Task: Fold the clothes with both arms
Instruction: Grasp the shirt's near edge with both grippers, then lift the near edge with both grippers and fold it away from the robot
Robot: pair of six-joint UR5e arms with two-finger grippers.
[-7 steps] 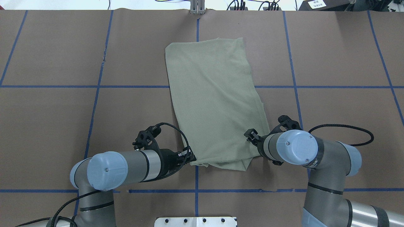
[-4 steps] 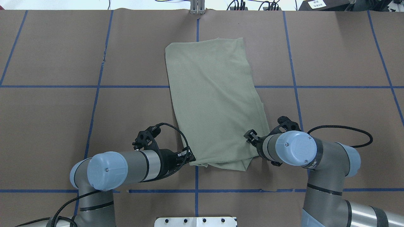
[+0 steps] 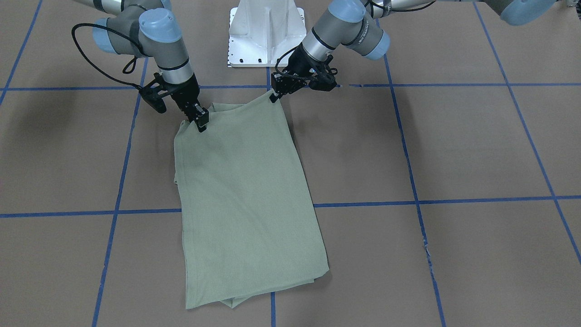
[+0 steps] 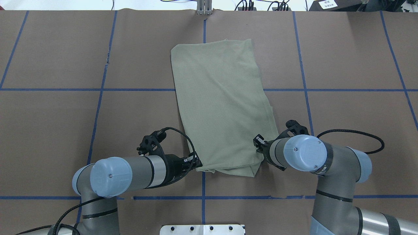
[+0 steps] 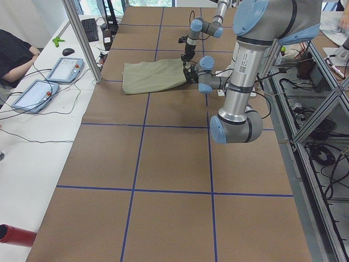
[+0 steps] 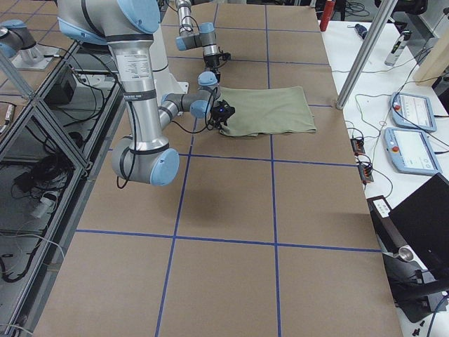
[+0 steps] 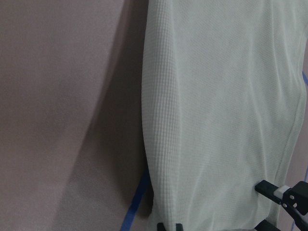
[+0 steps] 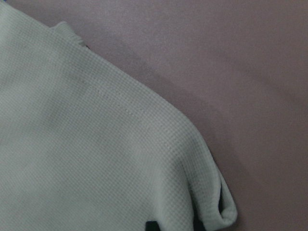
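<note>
The pale green shirt point(image 4: 222, 104) lies flat on the brown table as a long folded strip running away from the robot; it also shows in the front view point(image 3: 245, 200). My left gripper point(image 4: 198, 165) is shut on the near left corner, seen at the front view's right point(image 3: 274, 96). In the left wrist view the shirt point(image 7: 216, 120) runs down between the fingertips point(image 7: 178, 226). My right gripper point(image 3: 202, 123) is closing on the near right corner, and its wrist point(image 4: 303, 153) covers it from overhead. The right wrist view shows the shirt point(image 8: 96, 159) wrapped over a finger.
The white pedestal base point(image 3: 265, 32) stands just behind the shirt's near end. Blue tape lines point(image 4: 98, 107) grid the table. A black cable point(image 4: 359, 131) loops beside the right arm. A seated person point(image 5: 13, 54) and control tablets point(image 5: 62, 70) are at the far edge.
The right arm has shifted slightly toward the shirt, its wrist nudging left. The left arm and the shirt have barely moved.
</note>
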